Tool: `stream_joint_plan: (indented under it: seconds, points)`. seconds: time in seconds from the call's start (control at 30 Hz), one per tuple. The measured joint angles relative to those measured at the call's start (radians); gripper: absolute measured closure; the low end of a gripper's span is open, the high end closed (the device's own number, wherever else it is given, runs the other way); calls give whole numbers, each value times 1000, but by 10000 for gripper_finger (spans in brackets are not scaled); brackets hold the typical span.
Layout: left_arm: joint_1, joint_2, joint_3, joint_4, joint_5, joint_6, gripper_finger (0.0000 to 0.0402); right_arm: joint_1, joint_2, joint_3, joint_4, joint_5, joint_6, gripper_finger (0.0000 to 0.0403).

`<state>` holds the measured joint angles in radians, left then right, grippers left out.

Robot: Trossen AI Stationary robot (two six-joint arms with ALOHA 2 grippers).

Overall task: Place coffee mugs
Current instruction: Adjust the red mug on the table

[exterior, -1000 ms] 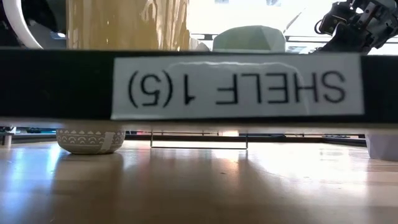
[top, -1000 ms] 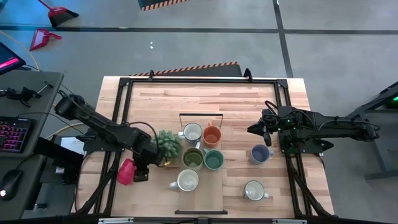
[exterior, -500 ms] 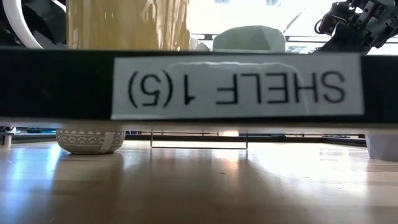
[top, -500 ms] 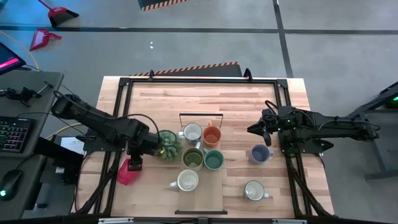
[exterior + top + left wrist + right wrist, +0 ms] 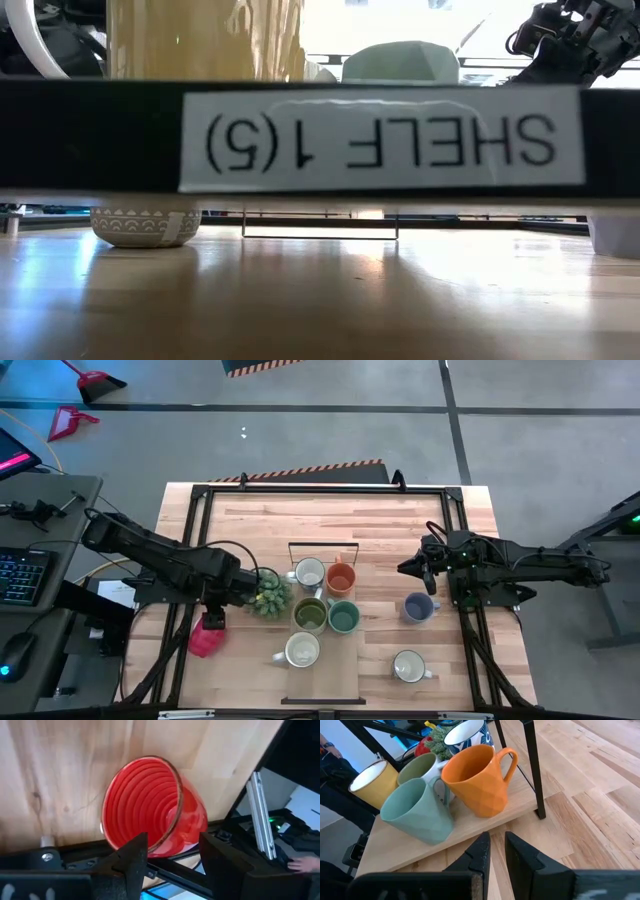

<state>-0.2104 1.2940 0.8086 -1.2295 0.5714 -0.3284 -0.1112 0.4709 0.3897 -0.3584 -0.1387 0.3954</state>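
Red mug (image 5: 150,805): glossy, ribbed in concentric rings inside, lying on its side just beyond the left gripper (image 5: 172,855), mouth toward the fingers, not held; jaws released and apart. Same mug (image 5: 205,637) in the high view just below the left gripper (image 5: 213,617), near the table's left frame rail.

Orange mug (image 5: 477,777): faceted matte ceramic, loop handle, upright ahead of the right gripper (image 5: 497,852). Teal mug (image 5: 417,812): faceted, beside it. Olive mug (image 5: 420,767) and yellow-sided, white-lined mug (image 5: 370,782) behind; a white-lined mug with dark pattern (image 5: 467,732) farthest. All on a thin wooden tray (image 5: 485,827) with a black wire frame.

Right gripper (image 5: 408,569): fingers narrowly parted, grasping nothing; blue-grey mug (image 5: 417,606) just below it, cream mug (image 5: 407,665) farther below.

Spiky green plant (image 5: 270,598): just right of the left gripper.

Low view only: black bar labelled "SHELF 1(5)" (image 5: 380,140) upside down, patterned white-grey plant pot base (image 5: 145,225) beneath.

Table (image 5: 380,520): pale butcher-block planks, black frame. Grey floor, striped hazard tape, keyboard desk (image 5: 30,560) at left.
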Motion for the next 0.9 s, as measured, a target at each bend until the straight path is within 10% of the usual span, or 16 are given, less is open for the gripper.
stream_joint_plan:
  seconds: [0.9]
  points:
    - [-108, 0, -44, 96, 64, -1, 239, 0, 0, 0, -3, 2, 8, 360]
